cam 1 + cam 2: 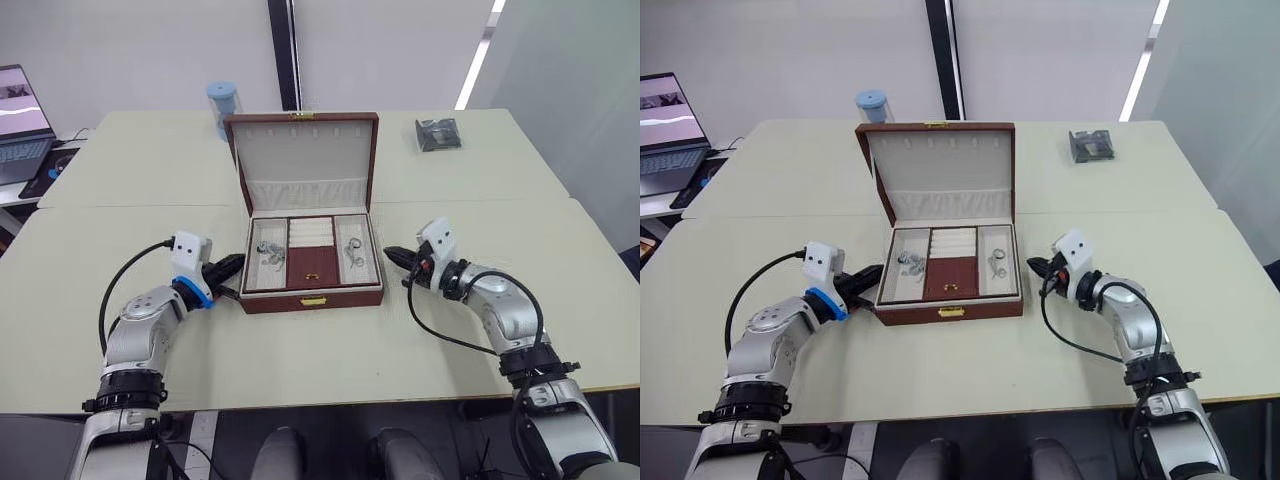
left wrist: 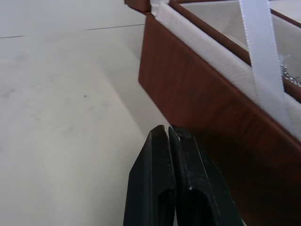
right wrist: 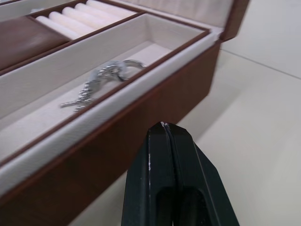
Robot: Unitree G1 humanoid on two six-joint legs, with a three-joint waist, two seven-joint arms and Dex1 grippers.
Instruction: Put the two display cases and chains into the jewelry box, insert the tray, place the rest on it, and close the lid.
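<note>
The large reddish-brown rectangular jewelry box (image 1: pixel 312 262) is positioned mid-counter (image 1: pixel 300 360), its cream-lined hinged lid (image 1: pixel 303 160) raised. The shallow brown cream-lined tray (image 1: pixel 310 252) is seated inside, with thin silver chains (image 1: pixel 268 250) noted in its left and right compartments. The left end effector (image 1: pixel 231 266) is clenched just beside the box's left wall. The right end effector (image 1: pixel 393 256) is clenched just beside the right wall.

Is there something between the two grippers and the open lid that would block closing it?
Nothing visible does. The lid stands upright behind the jewelry box, the left gripper and right gripper flank the box, both shut, and the tray sits inside.
</note>
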